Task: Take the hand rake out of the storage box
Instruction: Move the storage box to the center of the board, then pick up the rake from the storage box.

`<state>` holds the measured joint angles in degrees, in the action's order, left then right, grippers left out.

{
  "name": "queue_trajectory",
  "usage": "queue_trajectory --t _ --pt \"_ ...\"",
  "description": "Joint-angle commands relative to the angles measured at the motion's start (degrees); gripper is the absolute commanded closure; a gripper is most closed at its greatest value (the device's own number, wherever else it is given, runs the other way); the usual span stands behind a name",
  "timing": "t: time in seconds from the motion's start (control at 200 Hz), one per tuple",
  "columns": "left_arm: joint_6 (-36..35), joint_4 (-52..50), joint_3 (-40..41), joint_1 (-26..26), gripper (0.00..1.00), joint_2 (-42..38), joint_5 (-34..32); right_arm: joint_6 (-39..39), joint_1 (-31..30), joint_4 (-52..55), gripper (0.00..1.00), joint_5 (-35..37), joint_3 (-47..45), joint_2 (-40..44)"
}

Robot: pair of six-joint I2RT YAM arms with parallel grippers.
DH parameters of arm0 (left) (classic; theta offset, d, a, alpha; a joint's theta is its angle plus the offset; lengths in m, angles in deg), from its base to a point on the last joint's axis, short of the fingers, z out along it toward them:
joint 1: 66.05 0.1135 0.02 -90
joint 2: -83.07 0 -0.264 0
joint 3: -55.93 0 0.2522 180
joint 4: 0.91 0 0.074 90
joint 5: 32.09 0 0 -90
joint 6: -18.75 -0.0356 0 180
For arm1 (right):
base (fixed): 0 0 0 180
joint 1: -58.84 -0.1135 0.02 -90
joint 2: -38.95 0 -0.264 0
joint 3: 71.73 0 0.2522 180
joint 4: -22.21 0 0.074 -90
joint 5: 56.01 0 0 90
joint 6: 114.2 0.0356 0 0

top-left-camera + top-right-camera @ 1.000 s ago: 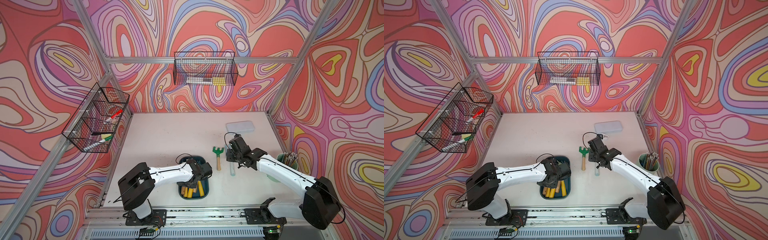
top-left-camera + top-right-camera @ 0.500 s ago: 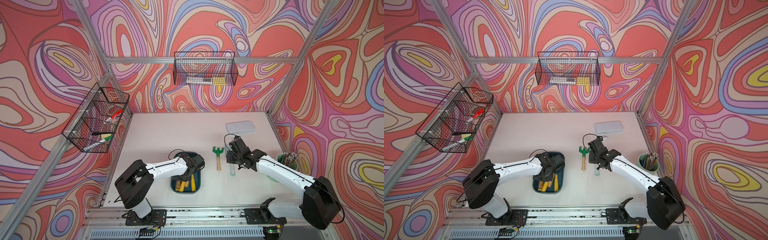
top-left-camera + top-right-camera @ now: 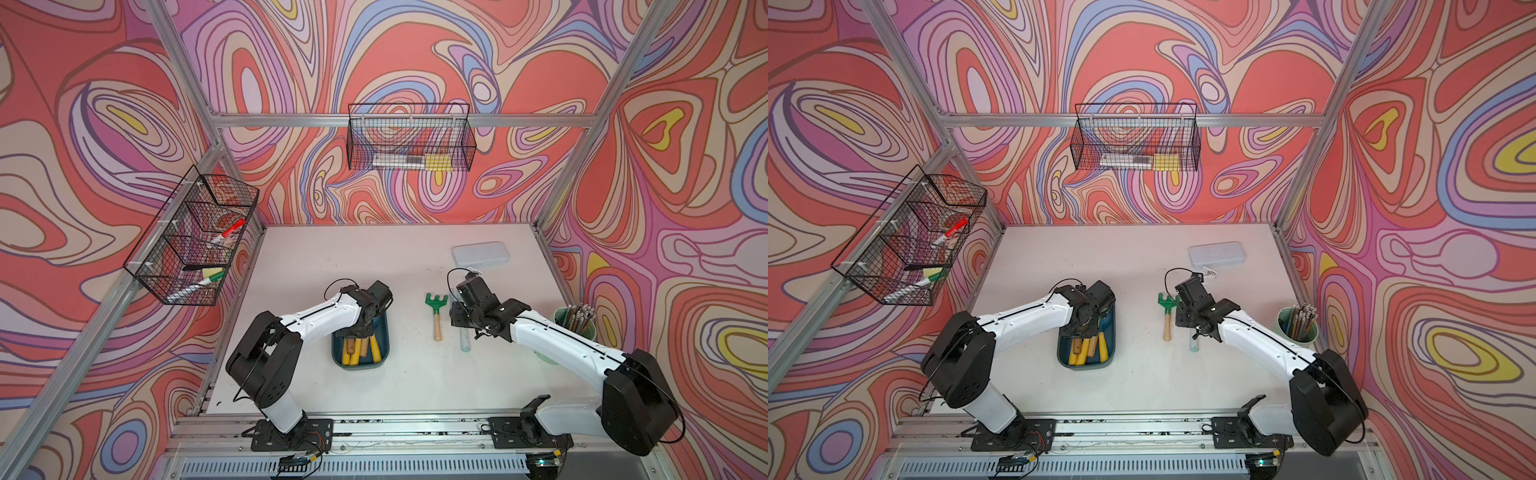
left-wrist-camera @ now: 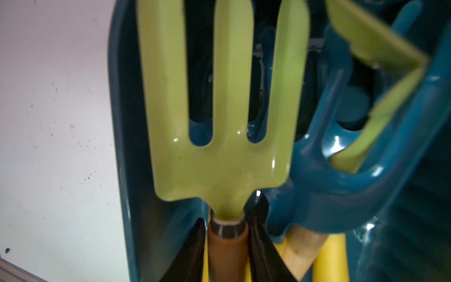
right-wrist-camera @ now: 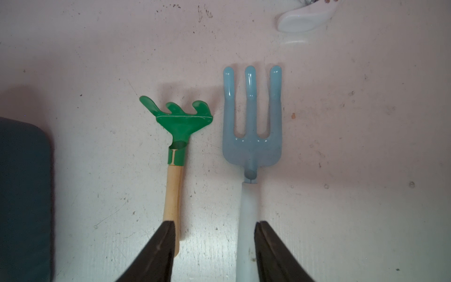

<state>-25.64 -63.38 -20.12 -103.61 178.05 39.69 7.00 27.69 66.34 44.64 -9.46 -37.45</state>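
The left gripper (image 4: 229, 219) reaches down into the box (image 3: 361, 365). Its jaws stand narrow on both sides of the brown handle of the lime fork (image 4: 224, 175), just under the head; whether they press it or only stand beside it, I cannot tell. I think this place is sensible, because the handle is free there while the heads are crowded: the blue rake (image 4: 317, 195) with bent tines lies against the fork, and a second lime tool (image 4: 380, 44), too blurred to name, shows behind those tines. Which one the task means by hand rake I cannot say surely; the jaws choose the fork, and both tools lie inside the box, on the front part of the desk (image 3: 332, 257). The yellow handles (image 3: 375, 349) in the box point toward the robot, so they are easy to reach. The right gripper (image 5: 214, 223) hangs low over the desk with jaws half wide and holding nothing, above the green rake (image 5: 181, 124) and the pale fork (image 5: 251, 146), which lie side by side outside the box, not touching. Probably it waits there to keep clear of the box. The cup (image 3: 586, 330) holds pencils (image 3: 579, 311), the white case (image 3: 480, 254) is shut, and the wall baskets (image 3: 411, 124) hold markers (image 3: 232, 227).
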Motion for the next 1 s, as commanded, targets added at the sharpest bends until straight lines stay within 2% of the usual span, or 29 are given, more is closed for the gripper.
queue_trajectory --t 0.0,0.33,0.661,0.736,0.991 --pt "-1.22 -2.09 -0.77 0.03 0.60 0.45 -0.32 0.52 0.04 -0.45 0.46 -0.24 -0.87 0.27" --pt "-1.07 -2.18 1.11 0.12 0.59 0.21 -0.88 0.70 0.04 -1.10 0.46 -0.46 -1.49 0.12" --pt "-1.83 0.38 4.13 1.04 0.68 0.87 1.87 0.95 0.04 -0.97 0.46 -0.37 -2.46 0.72" --pt "-1.79 1.22 4.84 1.82 0.74 0.61 2.74 1.05 -0.03 -0.68 0.46 -0.43 -2.20 0.97" --pt "-2.30 -1.16 3.06 2.21 0.82 -3.99 0.14 1.14 0.04 -0.30 0.46 -0.46 -1.93 1.35"
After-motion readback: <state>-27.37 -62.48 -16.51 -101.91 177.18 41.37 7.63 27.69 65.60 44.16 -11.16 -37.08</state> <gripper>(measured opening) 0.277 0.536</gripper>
